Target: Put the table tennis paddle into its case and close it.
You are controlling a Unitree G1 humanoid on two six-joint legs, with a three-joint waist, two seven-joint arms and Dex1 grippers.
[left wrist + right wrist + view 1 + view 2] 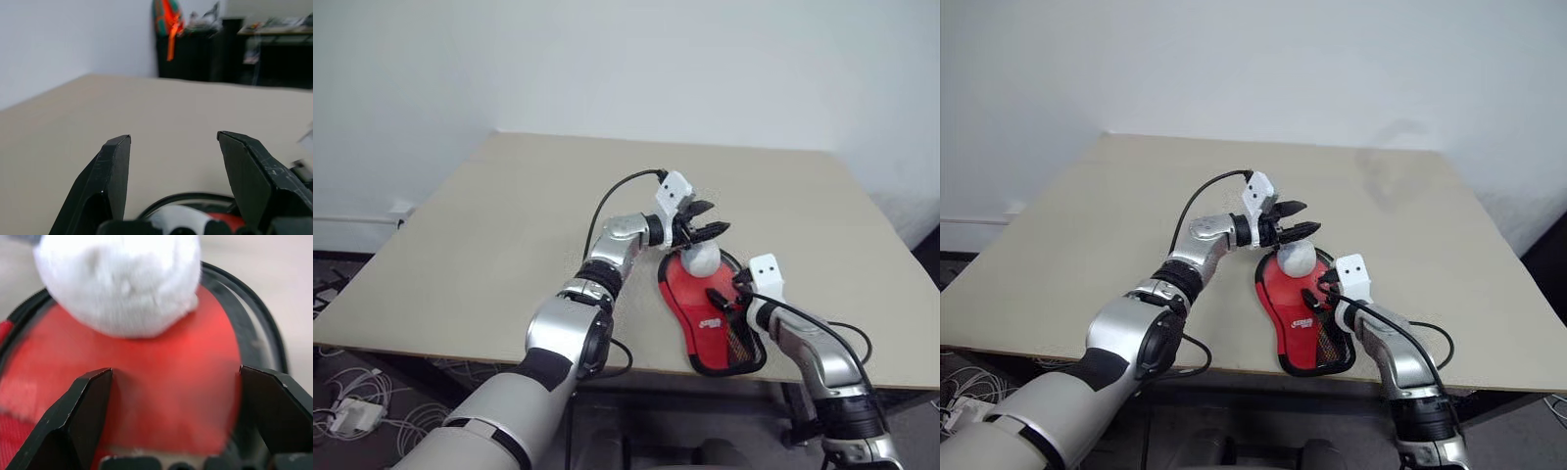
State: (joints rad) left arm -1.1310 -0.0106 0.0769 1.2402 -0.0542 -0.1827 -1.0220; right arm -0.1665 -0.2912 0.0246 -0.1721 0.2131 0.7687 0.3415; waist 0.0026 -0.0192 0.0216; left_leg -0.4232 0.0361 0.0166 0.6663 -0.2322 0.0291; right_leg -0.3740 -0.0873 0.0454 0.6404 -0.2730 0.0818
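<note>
The case lies red side up near the table's front edge, with black trim, a white logo and a mesh pocket at its near end. A pale grey ball-like lump rests on its far, round end. My left gripper hovers open just above and behind the lump, pointing right, with nothing between its fingers. My right gripper is open low over the middle of the case, aimed at the lump, and the red surface shows between its fingers. The table tennis paddle's red face shows in the case's round end, under the lump.
The beige table stretches wide to the left and behind the case. Its front edge runs just below the case's near end. Cables and a white adapter lie on the floor at the left. A pale wall stands behind the table.
</note>
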